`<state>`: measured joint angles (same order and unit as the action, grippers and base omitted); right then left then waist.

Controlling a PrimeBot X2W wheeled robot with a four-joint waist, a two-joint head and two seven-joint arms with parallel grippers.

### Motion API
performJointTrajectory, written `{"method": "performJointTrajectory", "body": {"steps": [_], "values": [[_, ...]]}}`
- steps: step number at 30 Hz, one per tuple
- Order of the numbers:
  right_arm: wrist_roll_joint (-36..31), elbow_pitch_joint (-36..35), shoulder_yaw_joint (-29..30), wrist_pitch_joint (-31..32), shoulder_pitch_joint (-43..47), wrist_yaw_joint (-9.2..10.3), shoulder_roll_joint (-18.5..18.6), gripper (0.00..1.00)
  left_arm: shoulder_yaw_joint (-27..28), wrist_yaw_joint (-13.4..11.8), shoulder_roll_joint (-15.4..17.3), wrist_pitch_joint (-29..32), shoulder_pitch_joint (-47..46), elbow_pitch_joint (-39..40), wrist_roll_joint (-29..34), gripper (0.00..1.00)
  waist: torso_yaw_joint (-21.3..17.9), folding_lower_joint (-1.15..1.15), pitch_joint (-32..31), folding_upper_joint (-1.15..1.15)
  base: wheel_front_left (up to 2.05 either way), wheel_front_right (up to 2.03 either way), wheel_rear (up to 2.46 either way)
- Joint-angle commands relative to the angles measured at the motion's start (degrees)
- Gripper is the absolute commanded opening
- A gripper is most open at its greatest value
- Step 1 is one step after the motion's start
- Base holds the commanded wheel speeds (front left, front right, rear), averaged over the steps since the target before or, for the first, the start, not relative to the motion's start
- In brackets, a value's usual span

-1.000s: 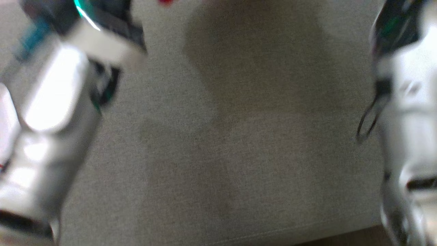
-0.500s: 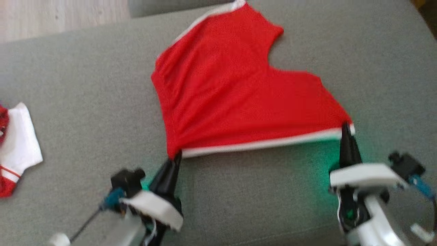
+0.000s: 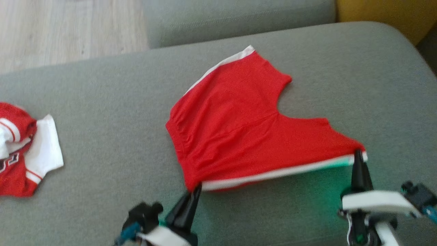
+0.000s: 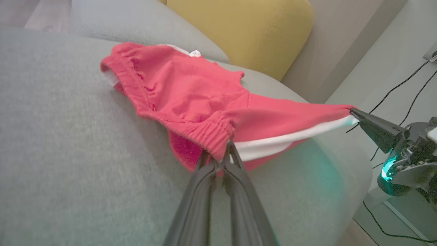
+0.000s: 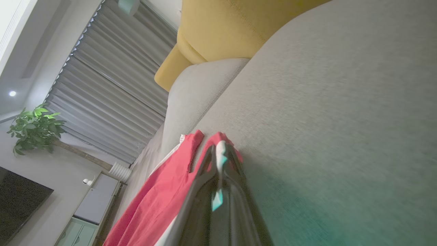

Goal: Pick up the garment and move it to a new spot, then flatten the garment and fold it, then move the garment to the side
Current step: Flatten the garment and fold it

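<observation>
Gripping shorts (image 3: 245, 136) corners with left pincer (image 3: 196, 187) and right pincer (image 3: 357, 153); risks slipping free if tugged unevenly.

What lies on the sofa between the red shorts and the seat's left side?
A red and white jersey lies at the far left of the sofa, apart from the red shorts, which the left gripper and right gripper grip at the near edge.

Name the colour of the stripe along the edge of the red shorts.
White: a white side stripe on the red fabric shorts, clearest in the head view.
</observation>
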<state>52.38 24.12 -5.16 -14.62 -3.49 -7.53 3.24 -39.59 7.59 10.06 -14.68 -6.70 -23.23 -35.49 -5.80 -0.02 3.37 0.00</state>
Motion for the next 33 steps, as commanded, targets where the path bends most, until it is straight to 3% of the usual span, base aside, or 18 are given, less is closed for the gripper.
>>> {"method": "performJointTrajectory", "body": {"steps": [1, 7, 19, 26, 27, 28, 29, 30, 33], "values": [[-0.17, -2.27, -1.19, -0.03, -4.37, 0.04, 0.78, 0.00, 1.95, -0.10, 0.67, -0.31, -4.68, 2.44, 0.33, 0.00, 1.28, 0.02, 1.58, 0.00, 0.00, 0.00, 0.00], [-1.28, 0.28, -0.23, 2.15, -17.07, 0.04, 0.23, 0.00, 2.50, -0.10, 0.33, -0.31, -12.43, 4.68, 0.64, 0.00, 4.33, 0.02, 7.02, 0.00, 0.00, 0.00, 0.00], [-12.65, 21.56, 1.18, 1.58, -46.41, 0.04, -0.23, 0.00, 7.60, -0.10, -5.07, -0.31, -27.67, 0.00, 0.47, 0.00, 11.18, 0.02, 19.17, 0.00, 0.00, 0.00, 0.00], [-18.71, 31.81, 3.45, 0.10, -56.29, 0.04, -0.04, 0.00, 5.73, -0.10, -6.31, -0.31, -33.72, -2.81, 0.07, 0.00, 13.10, 0.02, 23.28, 0.00, 0.00, 0.00, 0.00], [-19.64, 32.94, 3.70, -0.04, -57.10, 0.04, -0.04, 0.15, 5.55, -0.10, -6.40, -0.31, -34.32, -3.31, 0.09, 0.02, 13.24, 0.02, 23.65, 0.00, 0.00, 0.00, 0.00], [-20.49, 33.85, 4.24, -0.16, -57.80, 0.04, -0.03, 0.80, 5.46, -0.10, -6.47, -0.31, -34.82, -3.80, 0.21, 0.33, 13.38, 0.02, 23.98, 0.00, 0.00, 0.00, 0.00], [-21.44, 34.58, 4.46, -0.25, -58.31, 0.04, -0.03, 1.00, 5.73, -0.10, -6.56, -0.31, -35.08, -4.36, 0.21, 0.77, 13.48, 0.02, 24.16, 0.00, 0.00, 0.00, 0.00], [-22.66, 34.61, 4.64, -0.30, -58.70, 0.04, 0.18, 1.00, 6.45, -0.10, -6.65, -0.31, -35.20, -4.88, 0.44, 1.00, 13.58, 0.02, 24.31, 0.00, 0.00, 0.00, 0.00], [-27.51, 31.52, 6.79, -0.35, -58.06, 0.04, 1.46, 1.00, 9.16, -0.10, -6.86, -0.31, -34.63, -5.95, 2.59, 1.00, 13.69, 0.02, 24.51, 0.00, 0.00, 0.00, 0.00]]}}
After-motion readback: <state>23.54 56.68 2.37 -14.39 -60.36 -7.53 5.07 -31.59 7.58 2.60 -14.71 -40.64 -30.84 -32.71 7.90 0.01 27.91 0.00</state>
